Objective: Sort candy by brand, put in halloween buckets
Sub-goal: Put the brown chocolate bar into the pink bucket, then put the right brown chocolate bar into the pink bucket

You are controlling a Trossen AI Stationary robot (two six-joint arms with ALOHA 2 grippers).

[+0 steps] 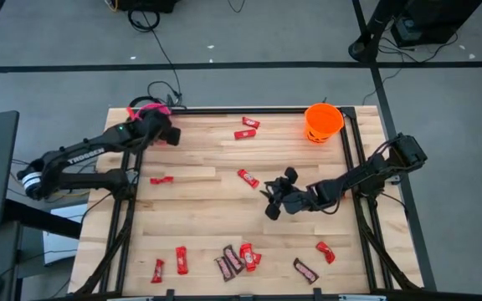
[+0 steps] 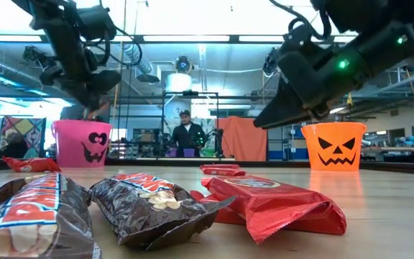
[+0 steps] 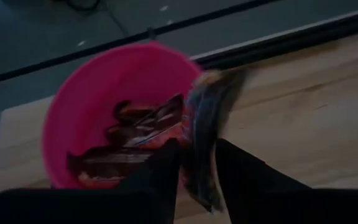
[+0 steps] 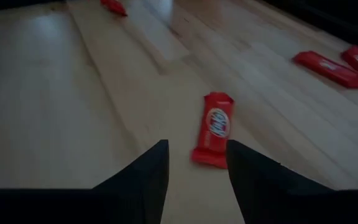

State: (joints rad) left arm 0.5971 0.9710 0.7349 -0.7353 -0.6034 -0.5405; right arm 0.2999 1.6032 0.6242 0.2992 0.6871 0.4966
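Note:
The hot pink bucket [image 3: 98,106] stands at the table's far left corner [image 1: 145,109], with brown-wrapped bars [image 3: 135,134] lying inside it. My left gripper [image 3: 199,163] is right beside the bucket's rim [image 1: 162,132], shut on a dark brown bar [image 3: 205,124]. My right gripper [image 4: 196,163] is open and low over mid-table [image 1: 274,199]. A red bar [image 4: 214,129] lies flat just ahead of its fingertips [image 1: 248,177], untouched. The orange bucket [image 1: 323,122] stands at the far right [image 2: 333,145]. My left gripper pinches the dark brown bar [image 3: 199,155] between its two fingers [image 3: 163,165]. The fingers lie across the bar's length. The bar is lifted clear and reaches forward past the fingertips, next to the pink bucket's rim [image 3: 188,65].
Red bars lie near the far edge [image 1: 247,128], at the left [image 1: 161,179] and along the near edge [image 1: 182,260] [image 1: 325,252], mixed there with brown ones [image 1: 224,266] [image 1: 305,270]. Black frame rails [image 1: 351,150] run along the table's sides. A person [image 2: 186,133] stands far behind the table.

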